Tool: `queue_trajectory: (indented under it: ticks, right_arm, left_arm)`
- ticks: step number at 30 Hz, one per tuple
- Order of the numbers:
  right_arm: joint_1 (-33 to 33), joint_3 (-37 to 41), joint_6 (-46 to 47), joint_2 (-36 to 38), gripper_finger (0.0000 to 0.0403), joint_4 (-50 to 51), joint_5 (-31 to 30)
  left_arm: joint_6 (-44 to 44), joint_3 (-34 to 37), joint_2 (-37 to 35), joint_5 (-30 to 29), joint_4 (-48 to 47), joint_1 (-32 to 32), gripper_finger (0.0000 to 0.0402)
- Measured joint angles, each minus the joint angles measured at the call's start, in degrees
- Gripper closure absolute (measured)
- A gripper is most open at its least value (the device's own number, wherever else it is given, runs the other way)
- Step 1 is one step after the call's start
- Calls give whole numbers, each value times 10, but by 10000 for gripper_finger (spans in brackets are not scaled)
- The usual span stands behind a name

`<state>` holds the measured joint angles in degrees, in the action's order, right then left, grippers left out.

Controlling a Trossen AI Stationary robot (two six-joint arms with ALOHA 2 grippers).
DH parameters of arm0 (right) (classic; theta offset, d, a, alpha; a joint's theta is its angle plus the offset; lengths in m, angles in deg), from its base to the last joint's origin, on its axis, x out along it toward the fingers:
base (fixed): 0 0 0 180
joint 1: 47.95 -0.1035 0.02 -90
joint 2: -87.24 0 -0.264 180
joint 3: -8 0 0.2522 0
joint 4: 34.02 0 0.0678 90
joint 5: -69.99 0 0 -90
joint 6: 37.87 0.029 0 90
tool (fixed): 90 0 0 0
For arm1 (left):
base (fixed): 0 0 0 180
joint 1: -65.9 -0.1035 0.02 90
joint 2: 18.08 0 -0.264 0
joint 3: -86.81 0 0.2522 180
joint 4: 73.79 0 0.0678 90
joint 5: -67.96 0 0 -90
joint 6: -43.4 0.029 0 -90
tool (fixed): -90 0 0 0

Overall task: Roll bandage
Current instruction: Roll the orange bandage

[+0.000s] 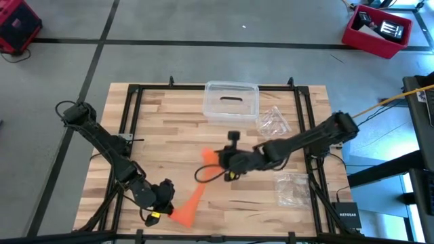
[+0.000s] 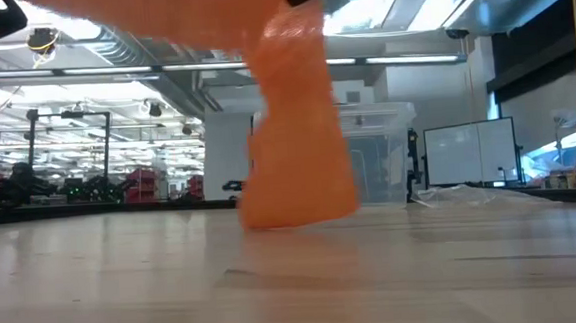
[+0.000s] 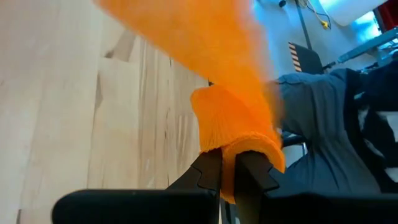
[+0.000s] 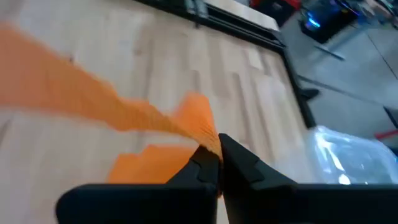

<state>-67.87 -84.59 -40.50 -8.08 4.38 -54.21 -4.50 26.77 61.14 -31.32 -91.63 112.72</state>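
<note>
I have the bandage (image 1: 192, 201) pinched in two places. My left gripper (image 1: 165, 203), near the near-left corner of the table (image 1: 163, 122), is closed on one end, the orange cloth folded over my fingertips (image 3: 210, 169). My right gripper (image 1: 220, 163), near the table's middle, is closed part-way along, where the strip bunches at my fingers (image 4: 208, 158), its free end hanging below. Between them the band is stretched nearly straight, clear of the wood.

It looks light, soft and limp, so I judge it will sag, twist and crease wherever it is not held taut. The weave looks grippy rather than slick, so a thin pinch should hold. For rolling I would take it square across its width at the very end, not at a corner, so the layers stack evenly. The box (image 1: 231, 102) and bags (image 1: 274, 122) lie well apart, farther back and to the right.
</note>
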Motion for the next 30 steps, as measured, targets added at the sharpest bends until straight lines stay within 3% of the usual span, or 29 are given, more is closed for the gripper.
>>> queue_trajectory:
  ticks: [8,13,16,22,26,30]
  right_arm:
    - [42,1,13,10,399,116,-19]
    - [63,1,30,2,374,97,84]
    - [66,1,36,-8,349,98,127]
    - [63,-2,48,-5,261,111,140]
    - [59,-64,54,16,203,227,144]
    - [49,-129,96,27,172,334,167]
  left_arm:
    - [38,0,0,-3,35,21,386]
    - [46,0,0,-19,54,21,386]
    - [72,0,0,-19,90,18,386]
    - [105,-12,-12,-19,140,6,386]
    - [177,-33,-33,-57,140,-1,386]
    - [263,-57,-62,-118,142,-16,386]
